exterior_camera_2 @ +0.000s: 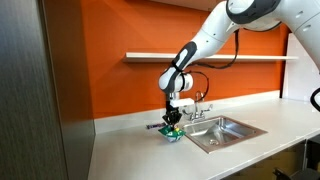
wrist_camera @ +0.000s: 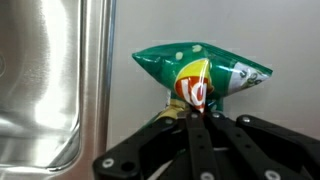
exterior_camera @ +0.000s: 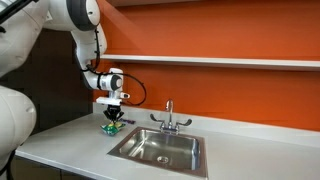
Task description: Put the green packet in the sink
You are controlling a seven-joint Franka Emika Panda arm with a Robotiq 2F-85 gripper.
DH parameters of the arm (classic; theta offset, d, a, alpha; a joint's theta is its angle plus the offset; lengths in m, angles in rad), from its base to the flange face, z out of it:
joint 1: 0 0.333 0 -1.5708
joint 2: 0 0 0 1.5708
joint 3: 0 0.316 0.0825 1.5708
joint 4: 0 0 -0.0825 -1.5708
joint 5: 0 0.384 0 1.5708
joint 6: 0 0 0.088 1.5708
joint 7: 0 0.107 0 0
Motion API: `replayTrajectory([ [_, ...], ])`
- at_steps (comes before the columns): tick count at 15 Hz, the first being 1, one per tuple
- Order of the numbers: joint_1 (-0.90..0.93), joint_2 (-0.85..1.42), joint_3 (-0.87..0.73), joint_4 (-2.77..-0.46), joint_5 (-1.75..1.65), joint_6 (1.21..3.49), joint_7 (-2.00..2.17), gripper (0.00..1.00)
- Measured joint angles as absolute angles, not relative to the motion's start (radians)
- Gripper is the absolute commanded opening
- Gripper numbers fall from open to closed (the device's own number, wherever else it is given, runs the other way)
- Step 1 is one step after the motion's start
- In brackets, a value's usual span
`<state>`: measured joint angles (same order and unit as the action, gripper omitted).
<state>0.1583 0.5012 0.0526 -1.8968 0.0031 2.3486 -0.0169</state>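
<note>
The green packet [wrist_camera: 200, 70] is a small green snack bag with a red and yellow logo. My gripper [wrist_camera: 196, 112] is shut on its near edge in the wrist view. In both exterior views the gripper [exterior_camera: 112, 117] [exterior_camera_2: 172, 122] points straight down over the packet [exterior_camera: 110, 128] [exterior_camera_2: 172, 131], which sits at or just above the countertop beside the sink. The steel sink [exterior_camera: 160, 150] [exterior_camera_2: 225, 131] lies just to one side; its rim and basin [wrist_camera: 45, 90] fill the left of the wrist view.
A faucet [exterior_camera: 169, 115] [exterior_camera_2: 198, 104] stands at the back of the sink. A white shelf [exterior_camera: 220, 62] runs along the orange wall above. A grey cabinet side [exterior_camera_2: 40, 90] stands at the counter's end.
</note>
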Motion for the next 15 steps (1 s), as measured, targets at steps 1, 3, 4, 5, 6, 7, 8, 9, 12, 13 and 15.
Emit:
replayTrajectory([
  [1, 0.158, 0.497, 0.051, -1.892, 0.003, 2.349, -0.017, 0.0],
  [3, 0.155, 0.483, 0.045, -1.885, 0.003, 2.349, -0.016, 0.0],
  [4, 0.155, 0.474, 0.041, -1.884, 0.002, 2.349, -0.016, 0.0],
  [5, 0.153, 0.465, 0.037, -1.883, 0.002, 2.349, -0.015, 0.0],
  [6, 0.151, 0.454, 0.032, -1.883, 0.0, 2.349, -0.012, 0.0],
  [7, 0.148, 0.445, 0.025, -1.883, 0.0, 2.349, -0.01, 0.0],
  [8, 0.143, 0.435, 0.018, -1.883, 0.0, 2.349, -0.008, 0.0],
  [9, 0.137, 0.426, 0.009, -1.883, -0.001, 2.349, -0.004, 0.0],
  [12, 0.104, 0.406, -0.019, -1.886, -0.001, 2.349, 0.002, 0.0],
  [13, 0.09, 0.4, -0.028, -1.889, -0.001, 2.349, 0.003, 0.0],
  [15, 0.065, 0.391, -0.046, -1.896, -0.001, 2.349, 0.005, 0.0],
])
